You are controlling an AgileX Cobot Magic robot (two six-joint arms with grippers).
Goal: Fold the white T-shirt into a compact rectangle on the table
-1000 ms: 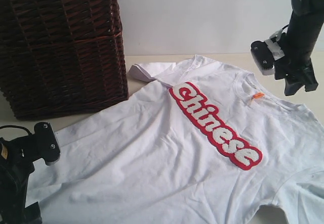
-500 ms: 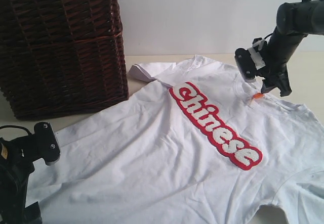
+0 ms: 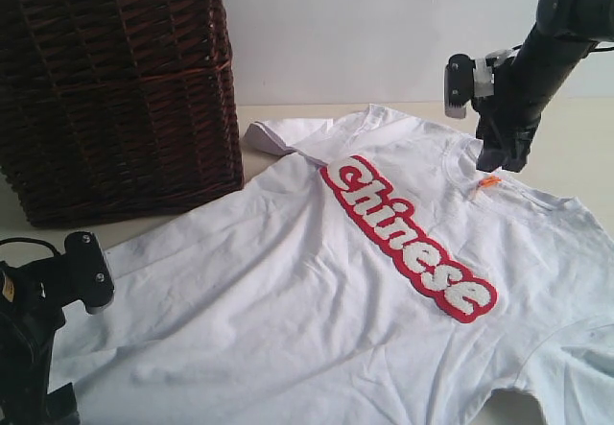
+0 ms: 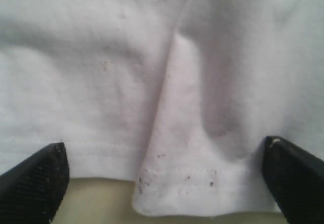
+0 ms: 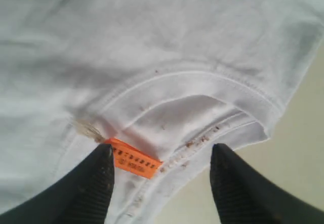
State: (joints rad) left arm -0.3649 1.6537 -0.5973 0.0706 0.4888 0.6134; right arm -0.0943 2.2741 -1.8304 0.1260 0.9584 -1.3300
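Observation:
The white T-shirt (image 3: 317,291) lies spread face up on the table (image 3: 585,156), its red-outlined "Chinese" lettering (image 3: 408,238) running across the chest. My right gripper (image 3: 499,161) hovers just above the collar, open. In the right wrist view its fingertips (image 5: 104,155) straddle the collar rim and the orange tag (image 5: 134,159) with nothing gripped. My left arm (image 3: 38,329) sits at the shirt's near left corner. In the left wrist view my left gripper (image 4: 164,183) stands wide open over the bottom hem (image 4: 177,188), where a small fold of cloth lies between the fingers.
A tall dark brown wicker basket (image 3: 115,89) stands at the back left, close to the shirt's far sleeve (image 3: 273,137). A white wall runs behind the table. Bare table shows to the right of the collar and along the near hem (image 4: 96,204).
My right arm has swung in from the right and now hangs over the collar by the orange tag. The left arm and the shirt have not moved.

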